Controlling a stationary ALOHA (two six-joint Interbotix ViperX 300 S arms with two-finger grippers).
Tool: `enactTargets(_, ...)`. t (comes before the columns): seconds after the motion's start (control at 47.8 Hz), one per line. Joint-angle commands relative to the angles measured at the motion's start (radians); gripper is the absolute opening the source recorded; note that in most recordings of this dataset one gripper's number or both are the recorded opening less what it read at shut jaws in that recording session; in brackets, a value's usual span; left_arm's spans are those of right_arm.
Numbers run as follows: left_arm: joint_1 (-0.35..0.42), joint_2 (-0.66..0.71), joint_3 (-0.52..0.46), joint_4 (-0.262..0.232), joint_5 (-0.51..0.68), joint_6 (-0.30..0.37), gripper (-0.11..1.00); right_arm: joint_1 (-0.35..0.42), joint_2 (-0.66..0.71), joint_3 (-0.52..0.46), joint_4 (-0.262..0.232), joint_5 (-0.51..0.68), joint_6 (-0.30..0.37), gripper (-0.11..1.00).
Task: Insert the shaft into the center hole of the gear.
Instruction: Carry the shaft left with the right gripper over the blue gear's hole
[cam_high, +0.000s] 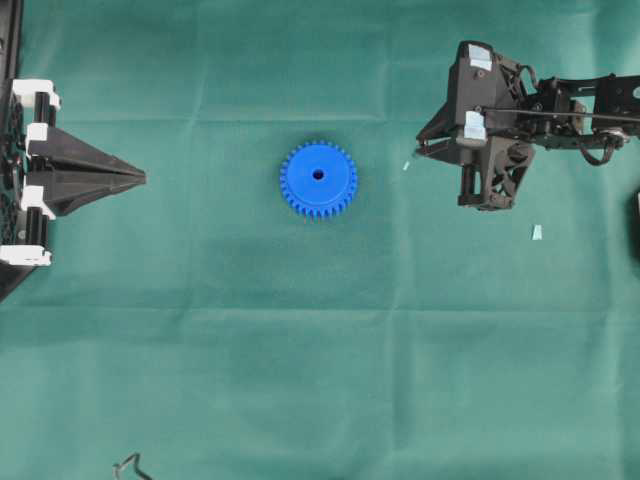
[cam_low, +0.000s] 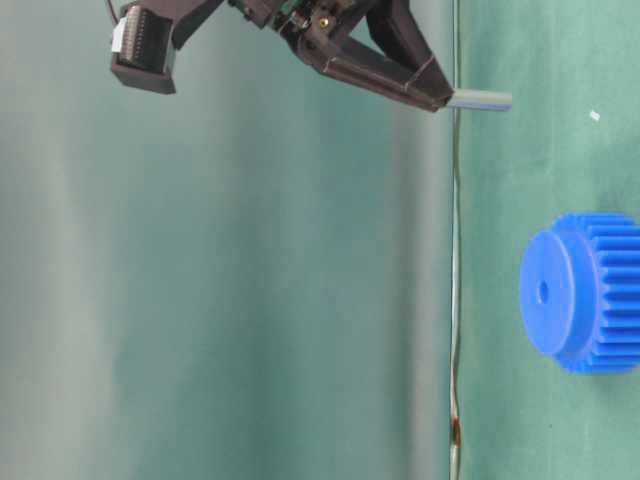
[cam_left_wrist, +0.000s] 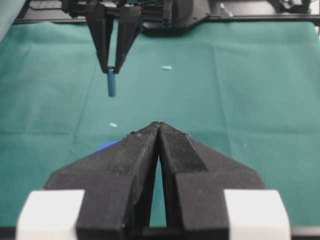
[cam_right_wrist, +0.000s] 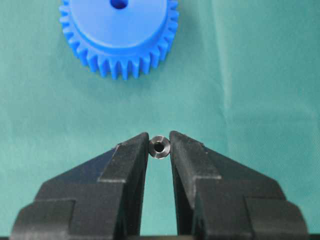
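Right jaws clamped on shaft (cam_right_wrist: 160, 147) (upright), left jaws together, gear (cam_high: 318, 179) apart, mid-cloth.

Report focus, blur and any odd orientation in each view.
Overhead: even light, sharp gear. Table-level: image turned sideways, left part a soft blur, shaft in the right gripper fairly crisp. Left wrist: the near left gripper soft, cloth clearer. Right wrist: shaft end sharp, glinting.

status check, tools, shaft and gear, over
Right tool shut on shaft, held off the cloth. Left tool shut, empty. Gear flat, center hole unobstructed.
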Motion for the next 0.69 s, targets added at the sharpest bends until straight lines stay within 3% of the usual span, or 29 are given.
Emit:
enactTargets(0.0, -0.003, 0.003, -0.028, 0.002, -0.005, 0.002, 0.00, 0.003, -0.003, -0.038, -0.002, -0.005, 0.005, 0.17)
enactTargets(0.669, -0.003, 0.003, -0.028, 0.002, -0.005, 0.002, 0.00, 0.081, 0.227, -0.321, 0.002, 0.002, 0.005, 0.17)
